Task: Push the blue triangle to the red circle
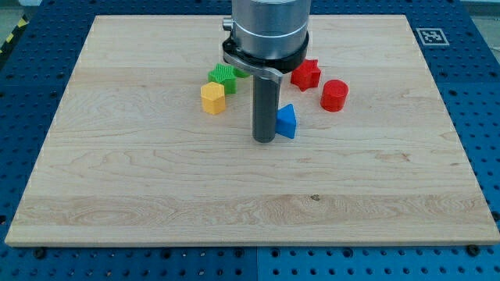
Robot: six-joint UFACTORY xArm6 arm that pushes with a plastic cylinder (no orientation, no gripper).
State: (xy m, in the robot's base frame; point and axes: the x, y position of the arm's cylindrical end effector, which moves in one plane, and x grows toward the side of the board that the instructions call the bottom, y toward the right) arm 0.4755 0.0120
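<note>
While the arm hangs over the middle of the wooden table (117, 179), the blocks cluster just above the centre of the view. Furthest toward the view's left sits the yellow block (212, 98), roughly hexagonal, with the green block (223, 76) touching or nearly touching it just above; the green one's shape is plainly a star. Next comes the rod, and my tip (265, 140) rests on the table directly against the left side of the blue triangle (287, 122). This end effector has nothing to spread or press together: it is a plain rod and grips nothing, only contacting the triangle sideways. Further right and higher, the red star (306, 74) lies near the red circle (334, 95), which stands up and to the right of the triangle, a short way apart from it.

The triangle looks like a small, light, rigid plastic piece that should slide easily on the smooth wood, though it may well spin off the rod if pushed off-centre. It cannot be grasped; the best contact appears to be the flat face at its lower left, so the push runs up and rightward toward the circle.
</note>
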